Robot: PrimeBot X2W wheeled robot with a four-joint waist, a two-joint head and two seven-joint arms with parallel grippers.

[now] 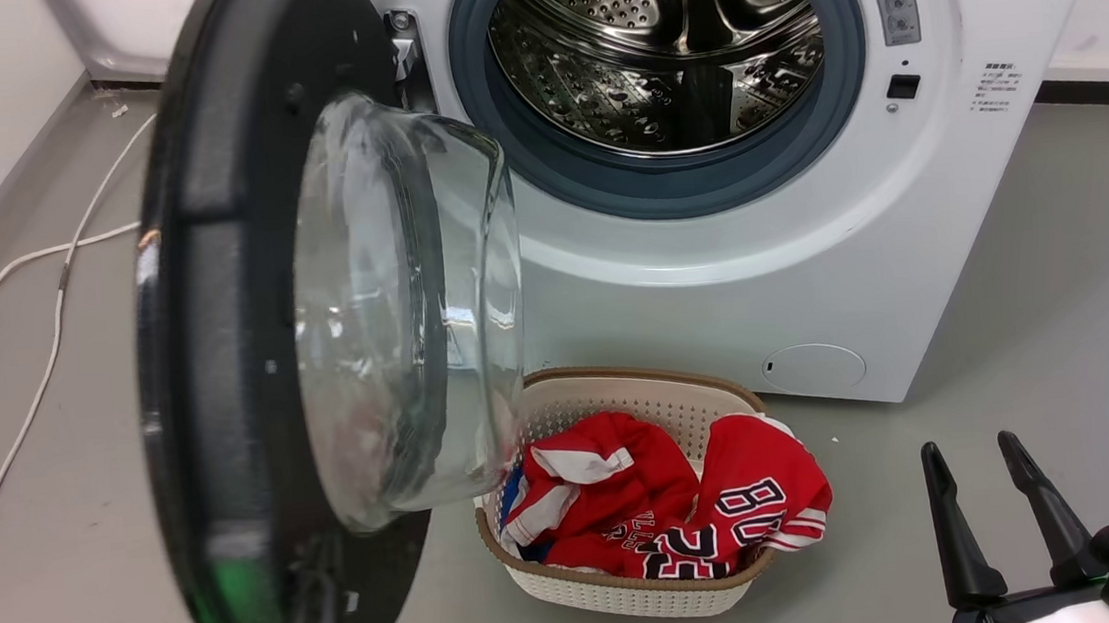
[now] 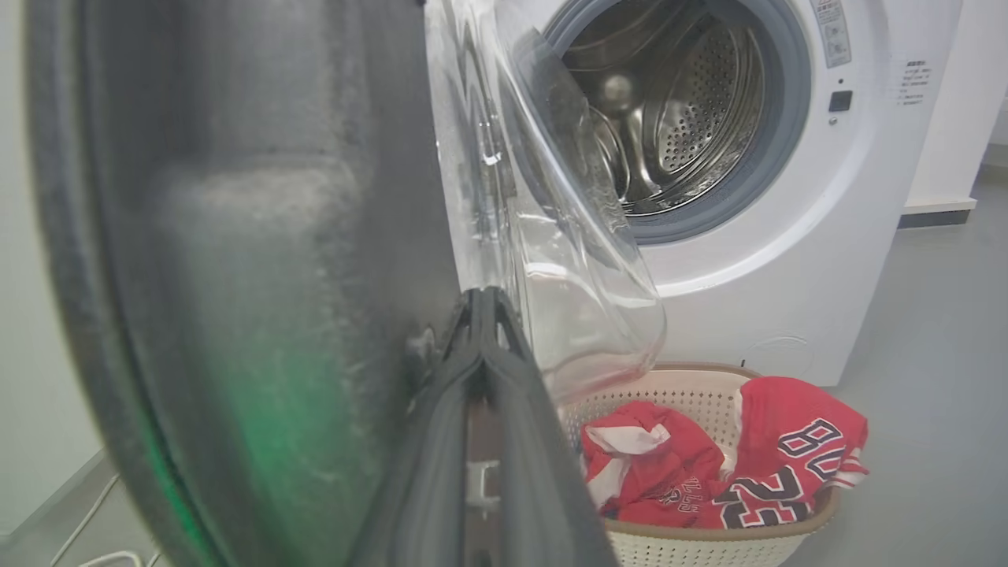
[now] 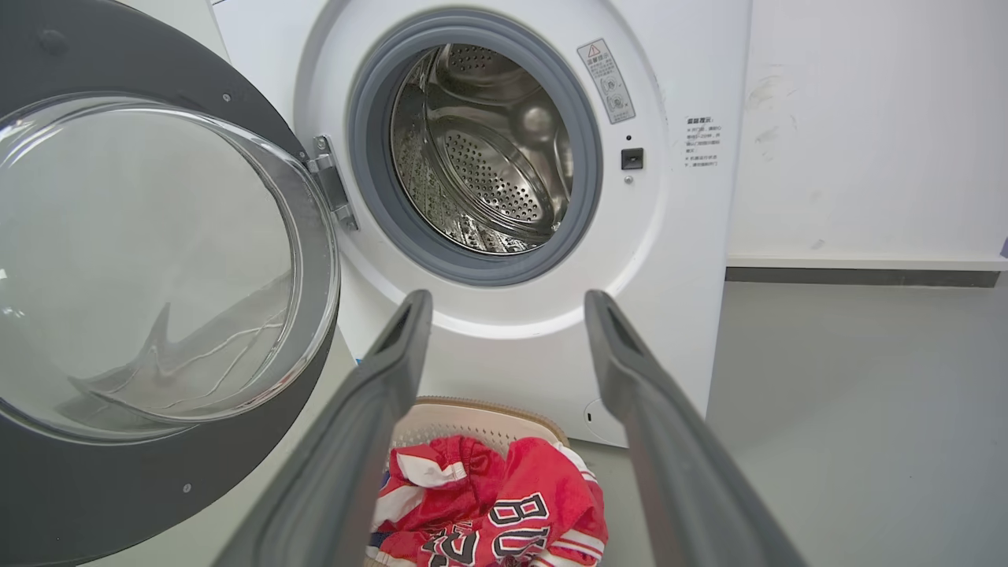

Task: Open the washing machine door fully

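Grey smooth floor (image 1: 1064,287). Head view: I see the white boxy washing machine (image 1: 712,278). The round glossy black washing machine door (image 1: 215,331) is swung out at left, its clear bulging glass bowl (image 1: 402,295) over a perforated cream basket (image 1: 620,597) of red jerseys (image 1: 630,486).

Left wrist view: left gripper (image 2: 482,303) fingers pressed together, gripping nothing, at the door's matte inner face.

Right wrist view: right gripper (image 3: 508,303) spread wide, empty, facing the perforated steel drum (image 3: 480,165).
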